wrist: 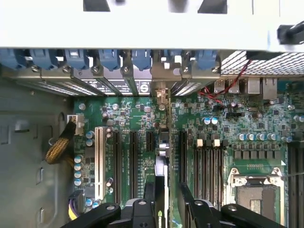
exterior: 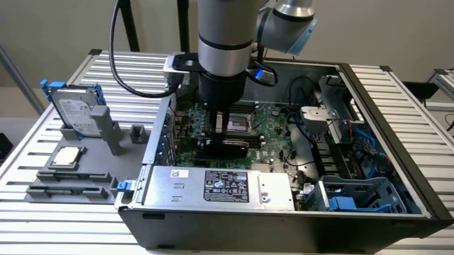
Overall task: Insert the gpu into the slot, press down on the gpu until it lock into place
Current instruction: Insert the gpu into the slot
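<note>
**Item: arm and jaws.** Grey Universal Robots arm, reaching straight down into the open black computer case [exterior: 284,234]. The case lies on the slatted aluminium counter [exterior: 57,223]. The gripper [exterior: 221,139] [wrist: 166,187] hangs over the green motherboard [exterior: 273,125]. The jaws appear part open around the card, with one black finger [wrist: 142,211] on each side.

**Item: gpu [exterior: 223,149] [wrist: 164,156].** Thin flat black rectangular card with a dark glossy face.
- Position: directly below the jaws, standing on edge and low against the board. It sits just beyond the silver labelled power-supply box [exterior: 220,186].
- Long axis: in the exterior view it runs from the case's slotted wall on the left towards the right.
- Seating: cannot be told.

**Item: slot.** Judged to lie directly beneath the card, which hides it.

**Exterior view adds:**
- The card's broad face and its height above the board.
- A silver hard drive in a blue carrier [exterior: 74,111], well apart on the counter.

**Wrist view adds:**
- The card edge-on, a thin line between the fingers, parallel to the long black expansion slots [wrist: 117,161] and the white plastic slot [wrist: 99,161].
- Its far end pointing at the row of blue bracket clips [wrist: 109,59].
- The square silver CPU socket [wrist: 256,190], off to one side.
- A yellow-sleeved cable bundle [wrist: 59,147], off to the other side.
</note>
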